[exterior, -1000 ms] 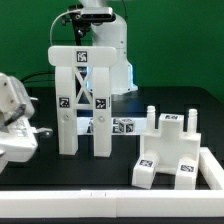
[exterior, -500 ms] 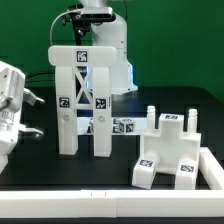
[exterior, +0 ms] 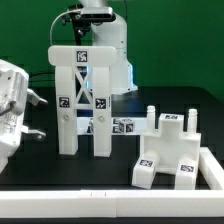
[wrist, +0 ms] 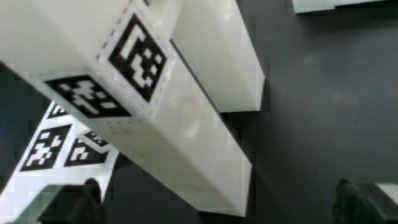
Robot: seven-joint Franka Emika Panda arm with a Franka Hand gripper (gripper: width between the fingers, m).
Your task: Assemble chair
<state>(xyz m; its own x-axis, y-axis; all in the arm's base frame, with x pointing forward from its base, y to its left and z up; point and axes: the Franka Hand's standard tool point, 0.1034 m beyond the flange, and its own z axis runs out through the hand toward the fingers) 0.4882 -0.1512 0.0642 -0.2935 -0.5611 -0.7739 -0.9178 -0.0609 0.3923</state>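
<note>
White chair back frame [exterior: 81,100] upright at centre of black counter [exterior: 60,178], pegged seat piece [exterior: 172,150] near it toward the exterior view's right, small tagged parts [exterior: 118,126] behind, pincer [wrist: 217,203] beside tagged white bars, fingers spread apart.

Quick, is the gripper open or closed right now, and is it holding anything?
The gripper: open, fingers spread wide, holding nothing.
</note>
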